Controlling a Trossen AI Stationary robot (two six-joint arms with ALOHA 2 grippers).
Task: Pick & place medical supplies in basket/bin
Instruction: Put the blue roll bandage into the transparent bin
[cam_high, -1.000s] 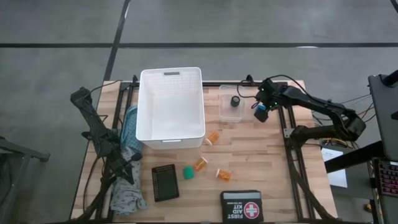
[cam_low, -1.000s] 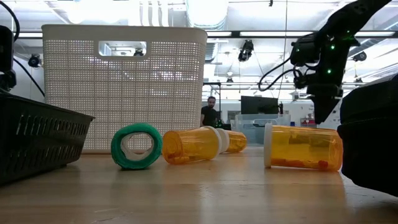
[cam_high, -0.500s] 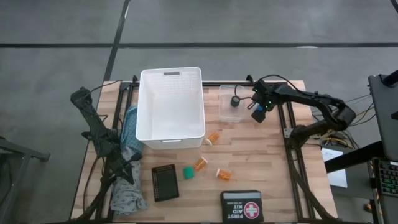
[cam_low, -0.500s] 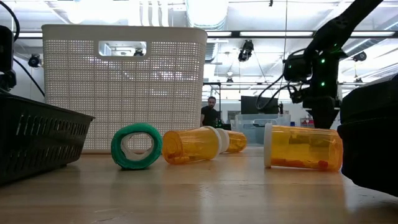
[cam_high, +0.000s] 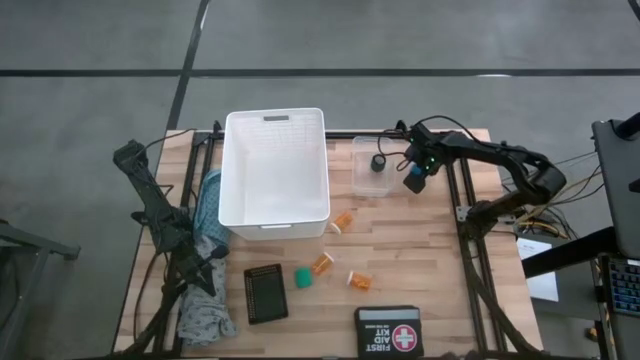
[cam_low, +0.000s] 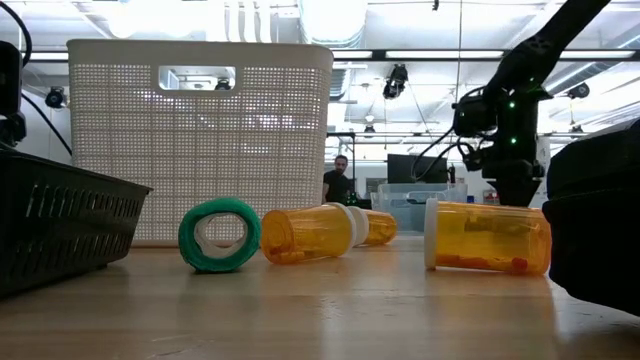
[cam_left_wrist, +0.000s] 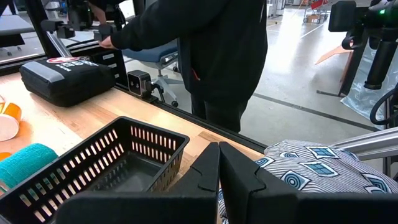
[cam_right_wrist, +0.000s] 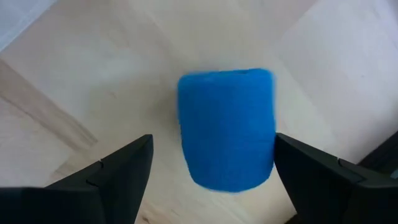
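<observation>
The right arm reached in from the right side of the wooden tabletop (cam_high: 420, 240), its dark links stretched toward the far edge and its wrist bent downward. The right gripper (cam_high: 417, 178) pointed down at the tabletop, its two dark fingers (cam_right_wrist: 118, 171) spread wide apart, closed on nothing. The left arm lay folded low along the tabletop's left side, wrist facing the near edge. The left gripper (cam_left_wrist: 219, 163) had its fingers pressed together, tips touching.
</observation>
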